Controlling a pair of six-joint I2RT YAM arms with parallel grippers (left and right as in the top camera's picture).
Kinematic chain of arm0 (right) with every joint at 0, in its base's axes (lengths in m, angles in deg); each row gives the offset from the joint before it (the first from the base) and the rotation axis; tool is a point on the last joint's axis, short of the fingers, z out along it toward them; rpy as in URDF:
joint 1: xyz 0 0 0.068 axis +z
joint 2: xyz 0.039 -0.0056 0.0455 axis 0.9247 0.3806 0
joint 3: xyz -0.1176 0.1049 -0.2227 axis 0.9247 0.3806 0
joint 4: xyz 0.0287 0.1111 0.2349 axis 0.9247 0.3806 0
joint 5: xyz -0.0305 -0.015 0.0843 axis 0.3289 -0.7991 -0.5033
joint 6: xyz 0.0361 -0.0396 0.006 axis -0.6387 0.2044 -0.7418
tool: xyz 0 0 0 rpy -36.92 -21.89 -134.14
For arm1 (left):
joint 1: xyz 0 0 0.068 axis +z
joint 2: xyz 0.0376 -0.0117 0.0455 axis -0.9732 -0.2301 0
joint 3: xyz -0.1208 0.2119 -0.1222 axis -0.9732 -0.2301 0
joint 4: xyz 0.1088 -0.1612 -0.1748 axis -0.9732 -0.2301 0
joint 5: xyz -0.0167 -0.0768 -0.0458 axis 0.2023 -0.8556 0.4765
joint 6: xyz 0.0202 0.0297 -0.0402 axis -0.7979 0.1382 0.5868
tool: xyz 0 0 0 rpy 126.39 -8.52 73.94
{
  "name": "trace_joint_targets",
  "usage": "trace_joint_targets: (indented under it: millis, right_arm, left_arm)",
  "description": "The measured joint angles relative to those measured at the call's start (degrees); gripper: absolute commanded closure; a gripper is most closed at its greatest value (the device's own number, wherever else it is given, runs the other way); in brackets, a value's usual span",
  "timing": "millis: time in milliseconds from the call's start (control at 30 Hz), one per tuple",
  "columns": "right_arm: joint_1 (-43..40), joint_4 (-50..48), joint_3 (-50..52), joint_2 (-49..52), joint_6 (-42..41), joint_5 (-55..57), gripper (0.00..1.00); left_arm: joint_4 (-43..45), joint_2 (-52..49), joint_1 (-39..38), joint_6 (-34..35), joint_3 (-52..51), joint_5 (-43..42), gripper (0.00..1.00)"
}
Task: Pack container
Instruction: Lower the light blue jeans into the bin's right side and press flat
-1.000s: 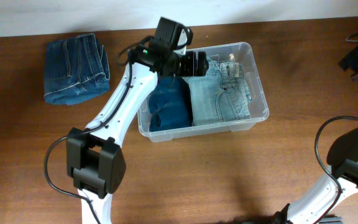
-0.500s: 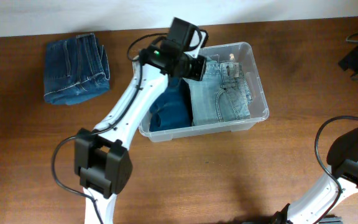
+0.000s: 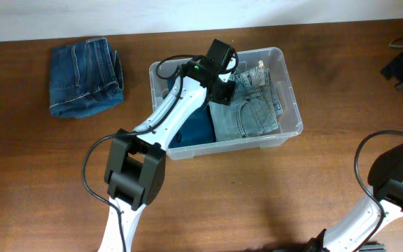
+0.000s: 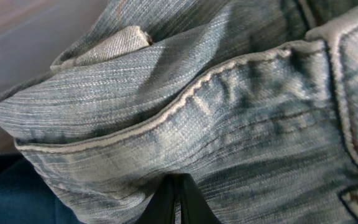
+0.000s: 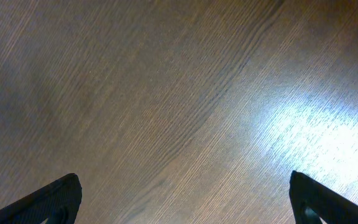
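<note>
The clear plastic container (image 3: 294, 129) stands at the table's upper middle. Inside lie folded light-blue jeans (image 3: 254, 115) on the right and a darker blue garment (image 3: 198, 126) on the left. My left gripper (image 3: 228, 89) reaches into the container over the light jeans' left part. In the left wrist view its fingers (image 4: 178, 182) are shut together, tips pressed against the light denim (image 4: 229, 112); no fabric shows between them. In its own wrist view my right gripper (image 5: 185, 199) is open over bare wood, nothing between its fingers.
A folded pair of dark blue jeans (image 3: 86, 77) lies on the table at the upper left. Black gear (image 3: 401, 66) sits at the right edge. The right arm's base link (image 3: 397, 182) is at the lower right.
The left gripper has shut and moved down onto the light-blue jeans. The right arm has not moved.
</note>
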State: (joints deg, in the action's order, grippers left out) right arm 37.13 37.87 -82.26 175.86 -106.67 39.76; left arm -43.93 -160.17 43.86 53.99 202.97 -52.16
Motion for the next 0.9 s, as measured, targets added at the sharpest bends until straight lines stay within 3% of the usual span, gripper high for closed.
trace_joint_targets:
  millis: [300,500,633,733,900]
  right_arm:
    - [0.0,0.0,0.0,0.0,0.0,0.0,0.01]
    - [0.0,0.0,0.0,0.0,0.0,0.0,0.01]
    - [0.0,0.0,0.0,0.0,0.0,0.0,0.01]
    - [0.0,0.0,0.0,0.0,0.0,0.0,0.01]
    - [0.0,0.0,0.0,0.0,0.0,0.0,0.01]
  left_arm:
    - [-5.6,0.7,-1.2,-2.0,9.6,1.1,0.94]
    - [-5.1,1.4,-3.9,-2.0,10.4,-1.3,0.93]
    - [-1.2,1.1,-5.9,-2.0,10.4,-2.0,0.9]
    - [0.8,-0.9,-7.2,-2.0,10.4,-2.4,0.76]
    - [2.3,-6.5,-7.9,-2.2,10.4,-3.1,0.76]
